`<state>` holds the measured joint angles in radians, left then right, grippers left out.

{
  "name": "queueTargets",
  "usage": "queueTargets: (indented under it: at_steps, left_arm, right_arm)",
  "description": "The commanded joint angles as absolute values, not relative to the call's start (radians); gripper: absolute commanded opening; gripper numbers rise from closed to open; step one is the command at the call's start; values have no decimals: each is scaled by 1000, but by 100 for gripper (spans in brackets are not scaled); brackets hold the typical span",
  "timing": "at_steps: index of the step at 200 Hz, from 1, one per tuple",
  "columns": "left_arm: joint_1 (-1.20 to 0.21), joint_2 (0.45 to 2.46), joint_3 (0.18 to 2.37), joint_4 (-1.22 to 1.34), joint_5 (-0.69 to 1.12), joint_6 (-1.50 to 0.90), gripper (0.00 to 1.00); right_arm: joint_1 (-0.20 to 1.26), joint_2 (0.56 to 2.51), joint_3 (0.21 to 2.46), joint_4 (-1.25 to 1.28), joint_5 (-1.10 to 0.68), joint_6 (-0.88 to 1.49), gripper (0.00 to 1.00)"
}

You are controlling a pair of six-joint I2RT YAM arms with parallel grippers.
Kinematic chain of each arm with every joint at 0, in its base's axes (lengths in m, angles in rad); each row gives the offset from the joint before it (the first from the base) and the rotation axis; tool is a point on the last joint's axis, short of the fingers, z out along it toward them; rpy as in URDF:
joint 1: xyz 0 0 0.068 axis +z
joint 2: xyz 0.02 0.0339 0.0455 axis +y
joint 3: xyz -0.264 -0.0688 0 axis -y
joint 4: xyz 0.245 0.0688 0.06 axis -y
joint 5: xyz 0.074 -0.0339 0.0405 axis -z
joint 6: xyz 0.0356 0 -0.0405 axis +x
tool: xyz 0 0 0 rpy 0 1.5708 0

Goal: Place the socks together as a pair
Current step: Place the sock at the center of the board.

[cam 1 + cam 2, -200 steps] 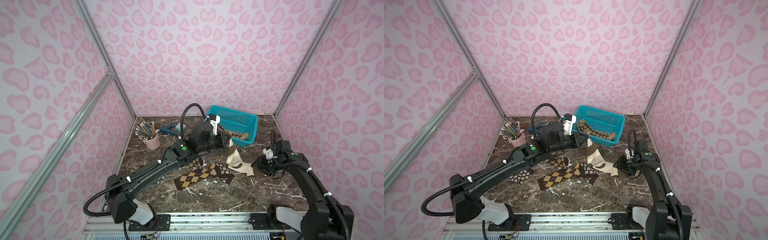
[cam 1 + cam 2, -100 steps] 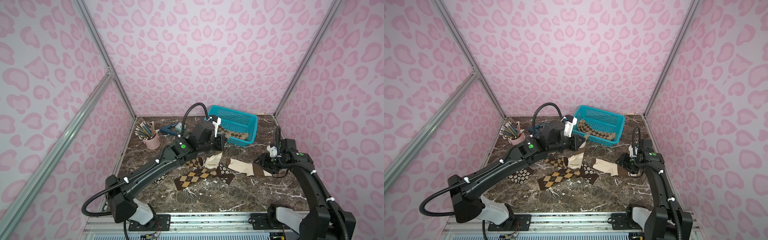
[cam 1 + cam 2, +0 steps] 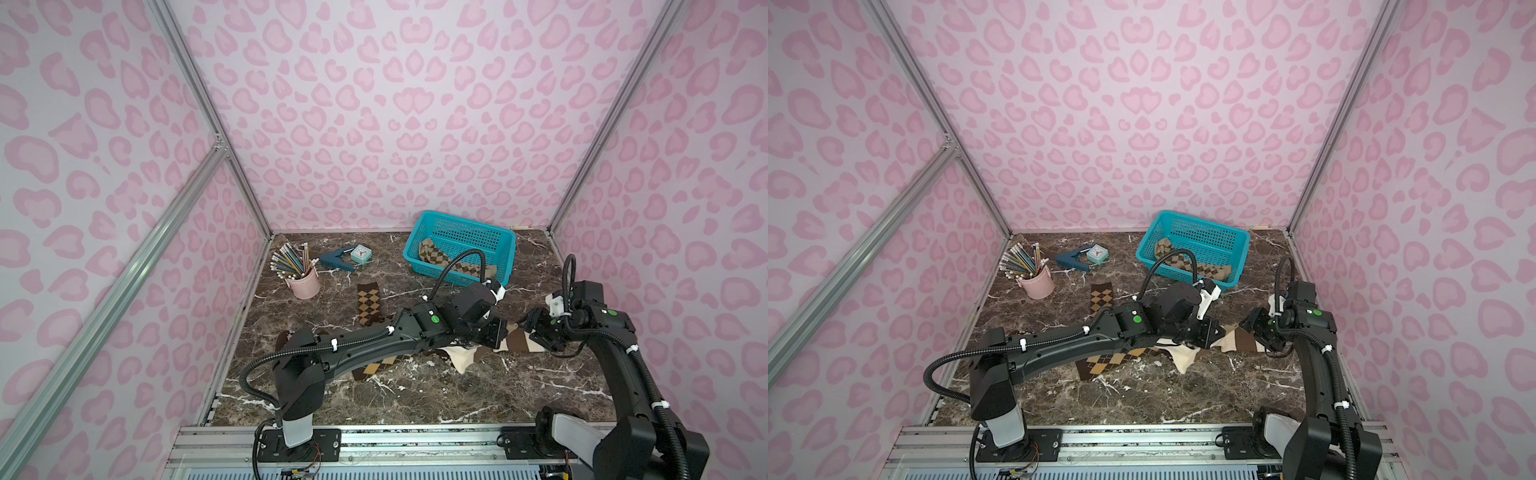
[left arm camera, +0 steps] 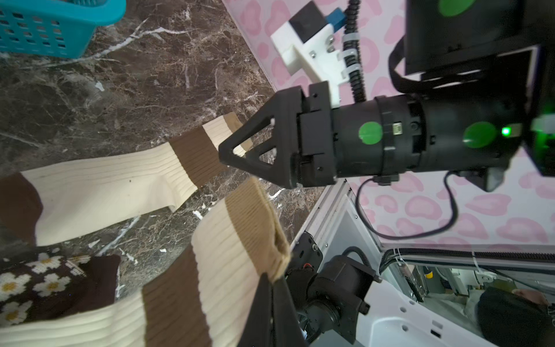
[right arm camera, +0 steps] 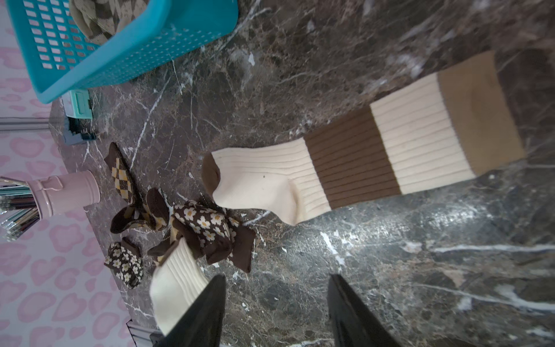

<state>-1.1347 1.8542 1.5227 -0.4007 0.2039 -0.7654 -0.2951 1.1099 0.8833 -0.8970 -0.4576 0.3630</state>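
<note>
Since a second ago the left arm has swung away from the basket (image 3: 415,232) and come down toward the right side of the table (image 3: 415,395), bringing a sock with it. The left gripper (image 4: 271,278) is clamped shut on the tan cuff of the held striped sock (image 4: 234,255). The cuff end is lifted, and the cream and brown bands trail back under the arm.

The flat striped sock (image 5: 360,156) lies stretched out on the marble. Its cuff points toward the right arm and its toe is just beside a heap of flower socks (image 5: 207,222). In the left wrist view the two cuffs are near each other, with a strip of marble showing between them, so the pair is not yet laid together.

The right gripper (image 5: 276,285) hangs close to the held striped sock. Its jaws stand apart with nothing between them. In the right wrist view, the cream part of the held striped sock shows just beside one of its fingers.

Farther left, one argyle sock (image 3: 368,305) lies near the pencil cup (image 3: 303,282). A second argyle sock (image 3: 378,365) lies partly under the left arm, and a third (image 3: 436,257) sits inside the basket at the back. A small clock (image 3: 360,253) stands between the pencil cup and the basket.
</note>
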Motion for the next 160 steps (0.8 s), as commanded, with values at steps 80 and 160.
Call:
queueTargets:
  at_steps: [80, 160]
  left_arm:
    - [-1193, 2094, 1595, -249, 400, -879, 58]
    - [-1139, 1727, 1269, -236, 249, -906, 98]
  right_arm:
    - [-370, 1085, 946, -963, -188, 387, 59]
    - [-364, 996, 906, -1019, -197, 403, 59]
